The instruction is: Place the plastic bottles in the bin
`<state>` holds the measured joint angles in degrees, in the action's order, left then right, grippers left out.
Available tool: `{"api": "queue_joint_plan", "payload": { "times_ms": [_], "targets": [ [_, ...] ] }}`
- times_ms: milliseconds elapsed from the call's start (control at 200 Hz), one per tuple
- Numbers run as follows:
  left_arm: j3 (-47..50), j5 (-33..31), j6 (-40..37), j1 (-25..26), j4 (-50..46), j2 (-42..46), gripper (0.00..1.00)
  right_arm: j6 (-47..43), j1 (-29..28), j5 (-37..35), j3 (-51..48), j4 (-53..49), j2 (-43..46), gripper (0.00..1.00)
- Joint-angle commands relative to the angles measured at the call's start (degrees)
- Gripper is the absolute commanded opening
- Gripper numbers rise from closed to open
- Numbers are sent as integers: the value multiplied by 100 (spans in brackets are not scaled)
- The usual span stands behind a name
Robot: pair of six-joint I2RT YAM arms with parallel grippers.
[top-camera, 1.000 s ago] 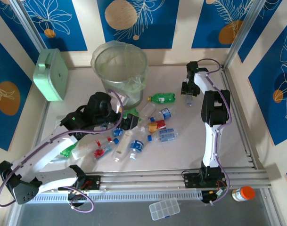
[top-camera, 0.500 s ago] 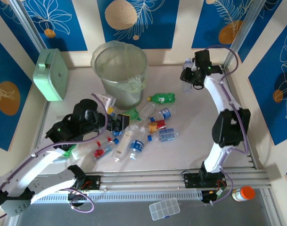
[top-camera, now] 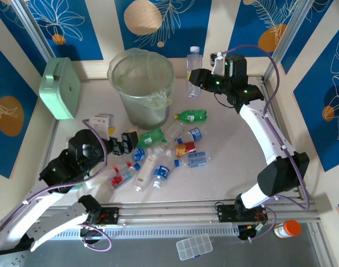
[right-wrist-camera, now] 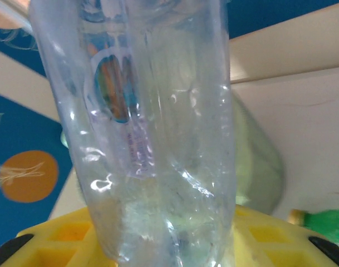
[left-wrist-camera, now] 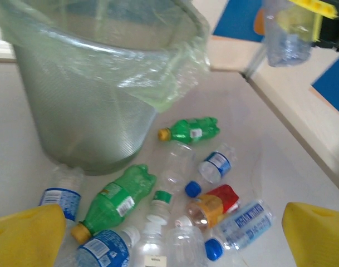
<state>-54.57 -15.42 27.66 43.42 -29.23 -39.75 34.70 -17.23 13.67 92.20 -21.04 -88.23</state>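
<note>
Near ledge: clear compartment case point(top-camera: 194, 246) and orange-lidded jar point(top-camera: 286, 228), both off the work surface.

Left gripper point(top-camera: 122, 143): low over the table point(top-camera: 225, 178) at the left edge of the bottle scatter, jaws spread wide, nothing between them. In the left wrist view its yellow fingertips point(left-wrist-camera: 27, 236) sit at the frame's lower corners with bottles lying below.

Loose bottles point(top-camera: 158, 161): lying on their sides mid-table, between the arms. Mostly clear with blue labels and caps, e.g. one at point(top-camera: 196, 159); one red-labelled bottle point(top-camera: 186, 148); a green bottle point(top-camera: 151, 137) just in front of the bin; a second green bottle with yellow cap point(top-camera: 191, 116) to the bin's right.

Bin point(top-camera: 144, 105): upright at the far left-centre, clear bag liner folded over the rim.

Mint-green box point(top-camera: 60, 89): against the far left wall.

Right gripper point(top-camera: 196, 83): raised at the far side, right of the bin's rim and apart from it, jaws narrowed on a clear bottle point(top-camera: 193, 65), upright, white cap on top.
</note>
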Motion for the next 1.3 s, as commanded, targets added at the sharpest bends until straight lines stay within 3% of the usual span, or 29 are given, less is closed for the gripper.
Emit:
{"api": "queue_joint_plan", "payload": {
  "times_ms": [0, 140, 405, 600, 875, 1295],
  "targets": [
    [70, -983, 364, 34, -64, 209, 99, 193, -406, 515, 661, 436, -205, 44],
    [8, -2115, 834, 31, -752, 382, 99, 279, -780, 467, 1912, -40, -1053, 45],
    [-22, -3660, 2005, 28, -2202, 823, 99, 22, -1240, 191, 4365, -1014, -2836, 45],
    [-154, -4059, 2471, 24, -3032, 961, 100, -341, -1436, -123, 6186, -2127, -4151, 45],
    [174, -3775, 1950, 27, -2491, 1521, 100, -512, -1544, -489, 6048, -2351, -4578, 46],
    [253, -3754, 2051, 21, -2537, 1461, 99, -855, -1733, -835, 5721, -2590, -4739, 60]
  ]
}}
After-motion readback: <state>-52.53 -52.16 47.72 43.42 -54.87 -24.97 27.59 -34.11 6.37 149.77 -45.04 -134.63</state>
